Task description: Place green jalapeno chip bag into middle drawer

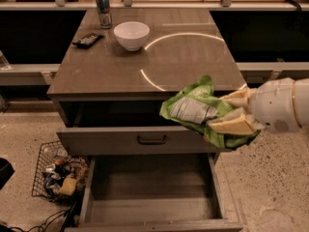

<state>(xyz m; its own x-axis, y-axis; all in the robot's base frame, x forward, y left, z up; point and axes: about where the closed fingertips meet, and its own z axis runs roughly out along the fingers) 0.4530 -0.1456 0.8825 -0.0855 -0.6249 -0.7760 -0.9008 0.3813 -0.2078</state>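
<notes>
The green jalapeno chip bag (193, 108) is crumpled bright green with a white label patch. It hangs in the air in front of the cabinet's right front edge, above the drawers. My gripper (228, 113) comes in from the right and is shut on the bag, with its cream fingers (231, 125) pinching the bag's right side. The middle drawer (149, 195) is the wide wooden box pulled fully out at the bottom, with a bare floor. It lies below and to the left of the bag.
Above the open drawer, a drawer with a black handle (152, 140) is pulled out a little. On the cabinet top (193, 57) stand a white bowl (131, 34), a can (103, 7) and a black snack bar. A wire basket (55, 173) of clutter sits on the floor at the left.
</notes>
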